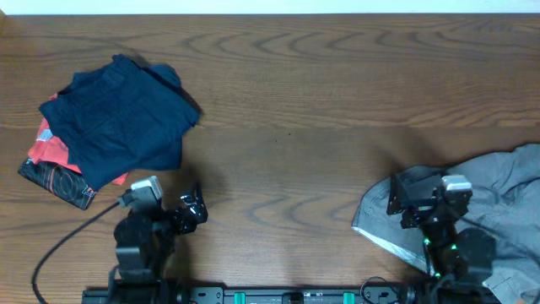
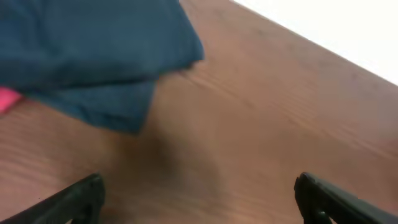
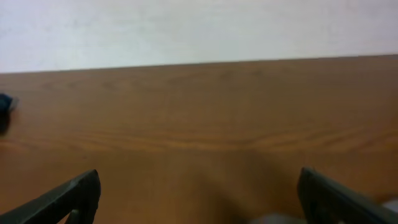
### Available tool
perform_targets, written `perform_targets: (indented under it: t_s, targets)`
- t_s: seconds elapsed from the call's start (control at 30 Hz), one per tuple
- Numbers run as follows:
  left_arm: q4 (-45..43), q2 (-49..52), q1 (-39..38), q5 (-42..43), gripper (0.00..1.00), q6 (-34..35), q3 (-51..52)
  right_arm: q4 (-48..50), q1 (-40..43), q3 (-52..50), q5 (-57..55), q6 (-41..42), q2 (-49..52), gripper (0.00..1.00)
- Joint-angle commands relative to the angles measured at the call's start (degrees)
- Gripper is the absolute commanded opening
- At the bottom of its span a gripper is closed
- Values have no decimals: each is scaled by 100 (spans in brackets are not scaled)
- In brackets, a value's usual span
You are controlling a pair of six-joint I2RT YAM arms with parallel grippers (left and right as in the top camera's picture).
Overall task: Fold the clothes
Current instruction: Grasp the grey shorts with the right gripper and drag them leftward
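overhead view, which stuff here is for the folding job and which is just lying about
For the job:
grey shorts
left gripper, open
right gripper, open

Just lying about:
navy garment, folded
red-and-black garment, partly under the navy one

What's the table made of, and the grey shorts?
The table looks like wood or wood-look laminate: wavy grain lines, slight sheen. The grey shorts seem thin matte cloth: soft wrinkles and folds.

Matt grey cloth shorts [image 1: 498,190], wood-grain table [image 1: 337,110].
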State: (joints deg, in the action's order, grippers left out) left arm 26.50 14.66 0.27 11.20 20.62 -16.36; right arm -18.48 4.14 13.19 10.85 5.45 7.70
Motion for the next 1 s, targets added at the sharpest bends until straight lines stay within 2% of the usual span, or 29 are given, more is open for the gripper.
perform_targets:
  t_s: [0.0, 0.2, 0.33, 0.7, 0.9, 0.97]
  targets:
    - [457, 772, -9, 476, 98, 129, -868, -444, -42, 785, 57, 229, 678, 99]
    - [1753, 2481, -9, 623, 98, 22, -2210, -2175, -42, 2415, 55, 223, 2732, 99]
    - [2295, 3217, -9, 785, 98, -17, -2693, -3233, -42, 3261, 55, 142, 3974, 99]
    - [2402, 3733, -9, 1003, 98, -17, -2750, -3307, -48, 3134, -417, 407, 6319, 99]
    - [2400, 3733, -9, 1001, 98, -17, -2747, -2951, -48, 3097, -1659, 1602, 7156, 99]
    - [2400, 3733, -9, 1001, 98, -17, -2747, -2793, -46, 3095, -1685, 1860, 7322, 99]
